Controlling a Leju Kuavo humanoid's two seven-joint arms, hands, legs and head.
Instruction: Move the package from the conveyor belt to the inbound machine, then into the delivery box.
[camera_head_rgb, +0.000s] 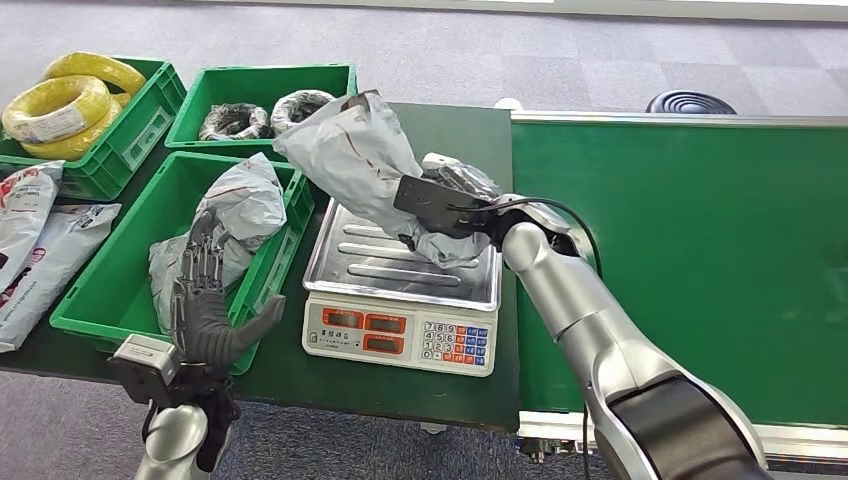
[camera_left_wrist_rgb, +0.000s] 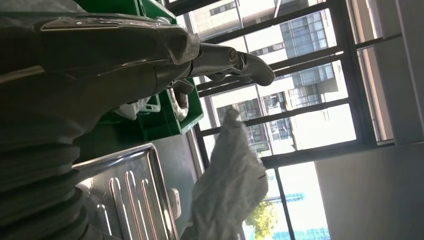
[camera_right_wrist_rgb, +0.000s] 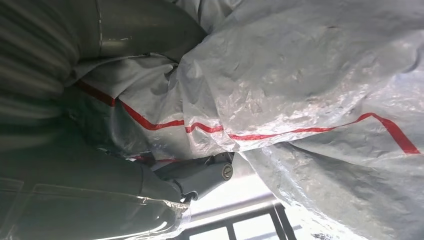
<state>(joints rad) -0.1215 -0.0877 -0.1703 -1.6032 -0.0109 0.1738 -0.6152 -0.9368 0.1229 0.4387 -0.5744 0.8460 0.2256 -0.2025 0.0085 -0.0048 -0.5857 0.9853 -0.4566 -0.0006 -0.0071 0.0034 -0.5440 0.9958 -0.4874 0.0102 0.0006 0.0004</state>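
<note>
Silver-armed right hand (camera_head_rgb: 455, 205) grips the crumpled grey plastic mailer package (camera_head_rgb: 360, 160) by its lower end, close in front of the head camera. In the right wrist view, grey film with a thin red stripe (camera_right_wrist_rgb: 280, 135) bunches against the fingers (camera_right_wrist_rgb: 200, 175). The package hangs tilted over the ribbed steel pan of the white electronic scale (camera_head_rgb: 400, 280), its lower folds at or just above the pan; contact cannot be confirmed.

Handling judgement: the package is soft, light and limp. The film looks slick, and it deforms under grip, so take hold on gathered material with the contents behind it, not on a loose corner.

Outward to the right lies the green conveyor belt (camera_head_rgb: 680, 260). To the left stands the green plastic delivery crate (camera_head_rgb: 120, 290), already holding another grey bag (camera_head_rgb: 235, 215).

The left hand (camera_head_rgb: 205, 300) hovers at the crate's near rim, fingers spread, holding nothing.
</note>
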